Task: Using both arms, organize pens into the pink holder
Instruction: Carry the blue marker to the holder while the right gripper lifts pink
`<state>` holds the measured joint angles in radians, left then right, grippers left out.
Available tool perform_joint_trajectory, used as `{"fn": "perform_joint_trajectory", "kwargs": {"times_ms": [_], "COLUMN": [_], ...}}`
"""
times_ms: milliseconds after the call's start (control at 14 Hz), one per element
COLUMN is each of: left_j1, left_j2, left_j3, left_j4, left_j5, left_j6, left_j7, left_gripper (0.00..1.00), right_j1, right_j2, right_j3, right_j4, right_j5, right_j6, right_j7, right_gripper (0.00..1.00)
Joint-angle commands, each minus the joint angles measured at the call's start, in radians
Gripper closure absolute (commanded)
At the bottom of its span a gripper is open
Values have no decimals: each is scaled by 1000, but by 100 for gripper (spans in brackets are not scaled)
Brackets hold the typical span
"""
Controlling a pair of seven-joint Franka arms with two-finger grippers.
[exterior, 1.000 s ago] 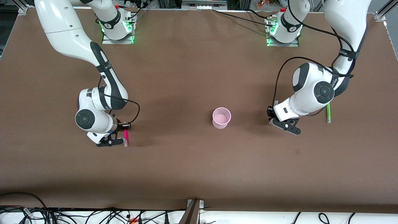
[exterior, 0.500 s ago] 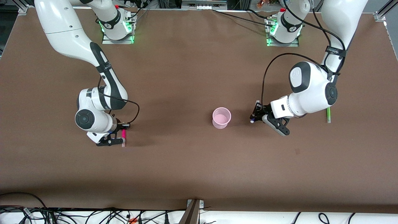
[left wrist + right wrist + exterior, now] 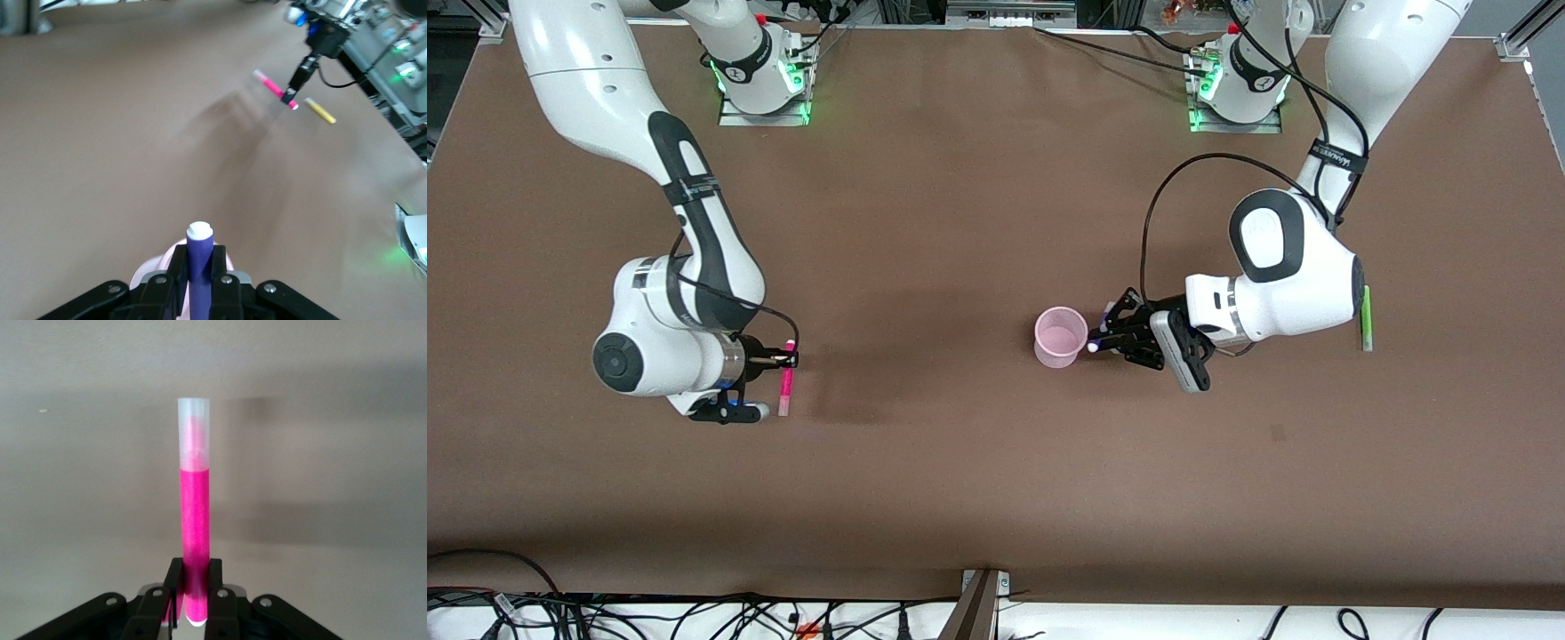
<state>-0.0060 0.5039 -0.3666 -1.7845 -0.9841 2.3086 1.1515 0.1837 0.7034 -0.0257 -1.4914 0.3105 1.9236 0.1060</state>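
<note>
At mid-left of the front view the right gripper (image 3: 778,361) clamps the magenta pen (image 3: 786,389), at center stands the pink holder (image 3: 1060,336), and above and just right of it the left gripper (image 3: 1107,339) pinches the purple pen (image 3: 198,267).

No lettering can be read anywhere in these views; a black band (image 3: 1336,161) on the left arm, toward the upper right of the front view, carries pale printing (too small to make out).
</note>
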Motion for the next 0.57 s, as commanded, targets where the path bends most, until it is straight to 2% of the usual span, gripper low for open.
{"fn": "perform_joint_trajectory", "kwargs": {"times_ms": [0,286,500], "left_j1": [-2,-22,-31], "left_j2": [65,78,88], "left_j3": [-32,-35,-35], "left_j4": [39,39,51], "left_j5": [-117,-238,-245], "left_j6": [-9,-8,-1], "left_j7": [184,315,368], "left_gripper": [100,100,100], "right_j1": [-7,-6,-9], "right_j2": [-8,-9,-13], "right_j3": [7,13,7], "right_j4": [78,154,194], "right_j5": [76,249,410], "right_j6": [-133,-216,-277], "right_j7": [127,308,435], "right_gripper": [100,100,100]}}
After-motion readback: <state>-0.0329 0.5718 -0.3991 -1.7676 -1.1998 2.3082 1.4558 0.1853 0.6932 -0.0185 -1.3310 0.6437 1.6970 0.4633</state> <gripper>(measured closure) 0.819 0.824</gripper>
